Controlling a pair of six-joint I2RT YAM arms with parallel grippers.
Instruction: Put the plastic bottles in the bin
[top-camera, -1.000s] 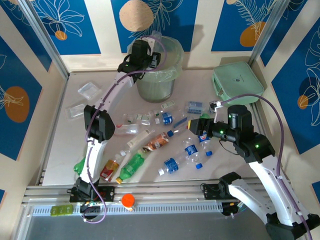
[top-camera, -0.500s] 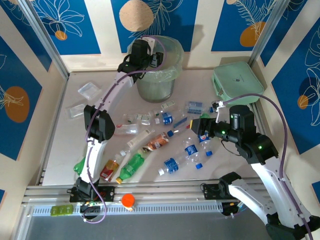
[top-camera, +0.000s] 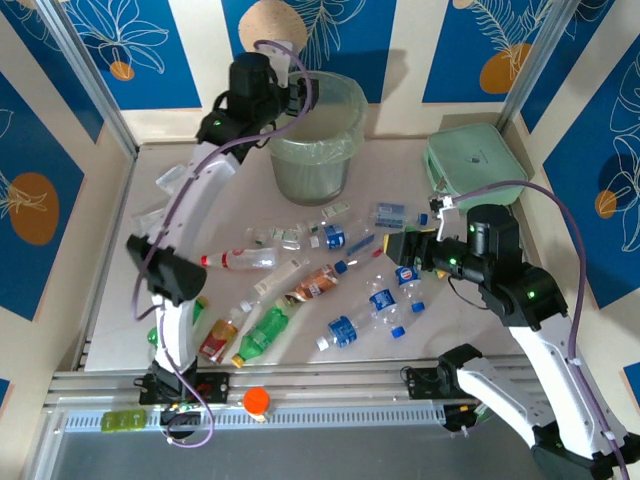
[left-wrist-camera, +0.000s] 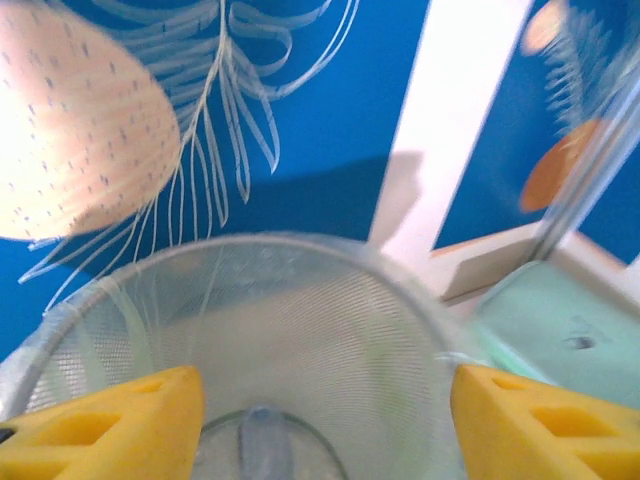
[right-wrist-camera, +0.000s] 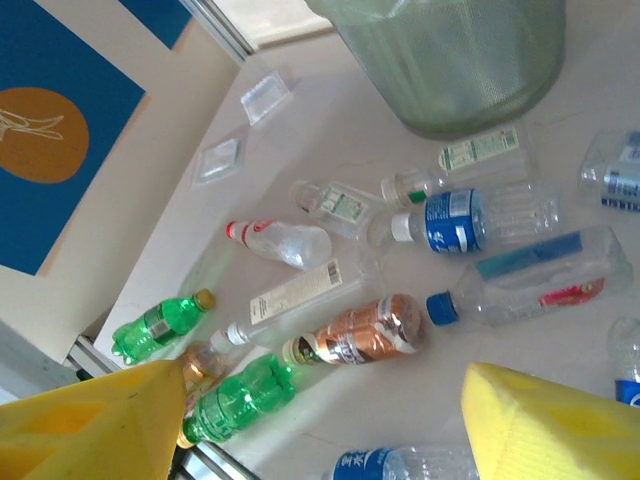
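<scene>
**Left hand and right hand while the counter is being cleared.**

**Change over the last second.** The left hand, previously low over the rim of the bin, has risen and drawn back. The bin now lies just to the right of it and below. The right hand has shifted only slightly.

**Left hand.** In the left wrist view the left hand is spread wide, with nothing pinched between its fingers. The bin opens directly ahead of and beneath them. On this evidence a drop has probably just been completed, and the arm is free to fetch another bottle.

**Right hand.** The right hand is likewise spread and empty. Ahead of and below it most of the plastic bottles lie on the counter. Among them are a brown bottle, a green bottle, a red-capped bottle and a blue-labelled bottle. The bin stands beyond them, so much of the task appears to remain.

**Uncertain or hidden.**
- The left wrist view is blurred. A pale rounded shape at its lower edge, between the fingers, may be a bottle lying inside the bin, but this cannot be told.
- Seen from above, the bin's translucent wall and liner obscure its contents.
- The right hand covers part of a blue-labelled bottle beneath it, but is not touching it.
- Both wrist views cut off the lower part of the fingers.
</scene>
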